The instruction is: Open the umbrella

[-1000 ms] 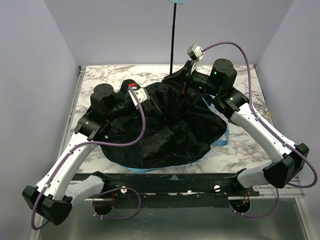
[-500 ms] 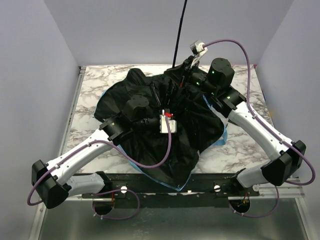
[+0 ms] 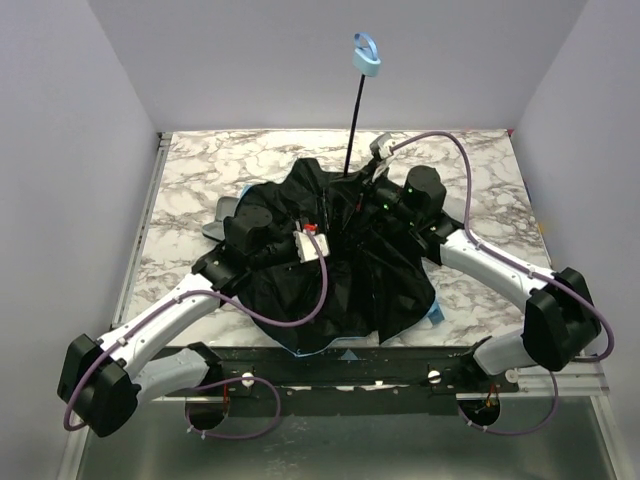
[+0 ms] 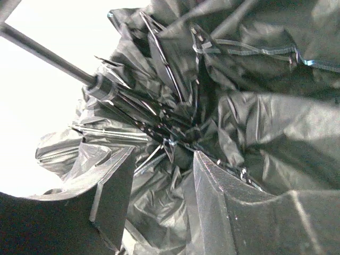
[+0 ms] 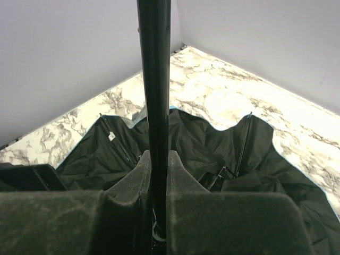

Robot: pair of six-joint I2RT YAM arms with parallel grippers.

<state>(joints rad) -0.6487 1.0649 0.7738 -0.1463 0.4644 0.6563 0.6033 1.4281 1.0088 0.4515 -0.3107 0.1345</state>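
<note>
An upturned umbrella (image 3: pixel 345 275) is lying across the middle of the marble table (image 3: pixel 220 165), its black lining facing up and slivers of sky-blue outer fabric (image 3: pixel 436 314) showing at the near edge. The thin black shaft (image 3: pixel 354 125) is rising at a slight tilt from the far side of the canopy (image 4: pixel 265 122) toward the back wall (image 3: pixel 300 70), carrying the small light-blue handle (image 3: pixel 366 56) at its top end. The right gripper (image 5: pixel 158 156) is clamping that shaft low down, just above the fabric, its two fingers pressed against either side of the tube (the right wrist view shows the shaft running straight up through them). The left gripper (image 4: pixel 162 159) is hovering over the canopy's centre with its jaws standing partly apart; crumpled lining and thin metal ribs (image 4: pixel 159 114) are lying in and beyond the gap, and nothing is visibly pinched between the fingers. In the left wrist view the black collar (image 4: pixel 101 87) on the shaft is sitting where the ribs are fanning out. The canopy is sagging in loose folds, not stretched taut.
</note>
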